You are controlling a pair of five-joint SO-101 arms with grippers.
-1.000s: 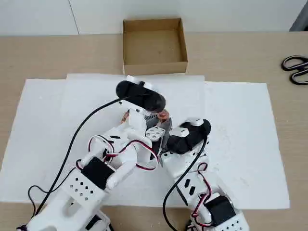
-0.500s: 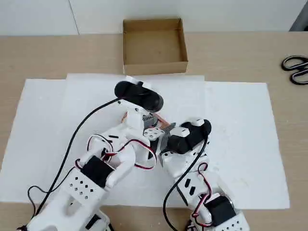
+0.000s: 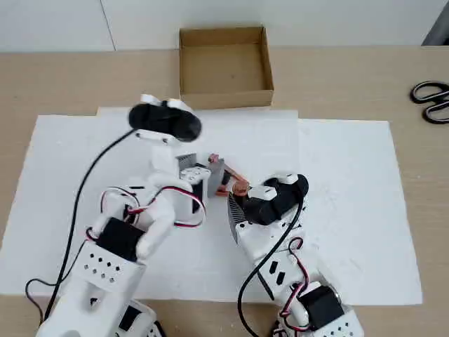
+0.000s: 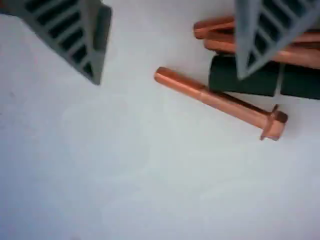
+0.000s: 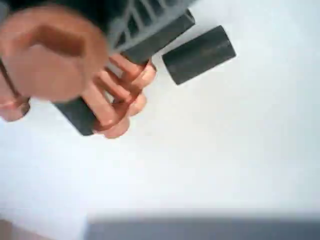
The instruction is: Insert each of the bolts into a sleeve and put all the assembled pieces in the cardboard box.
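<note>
- Gaping wide, the jaws of the left gripper [image 4: 168, 76] hold nothing and hang over the white sheet [image 3: 344, 182] that covers the middle of the bench [image 3: 70, 77].
- A loose bolt [image 4: 220, 102] lies flat on the sheet below those jaws, copper-coloured, with its flanged head at one end.
- The black sleeves [image 4: 255, 82] lie on the sheet just beside the loose bolt's shaft. In the left wrist view, one jaw tip partly hides them.
- A bundle of bolts [image 5: 120, 97] rests against and partly on top of one sleeve. Another sleeve lies near the bundle but apart from it.
- The right gripper [image 3: 237, 198] sits close to the left one, its jaws closed on a held bolt [image 3: 235, 184]. That bolt's head shows large and blurred in the right wrist view.
- The cardboard box [image 3: 226, 99] stands open side up on the bench at the far edge of the sheet, well apart from both grippers.
- A pair of scissors [image 3: 431, 100] lies on the bare bench, off the sheet.
</note>
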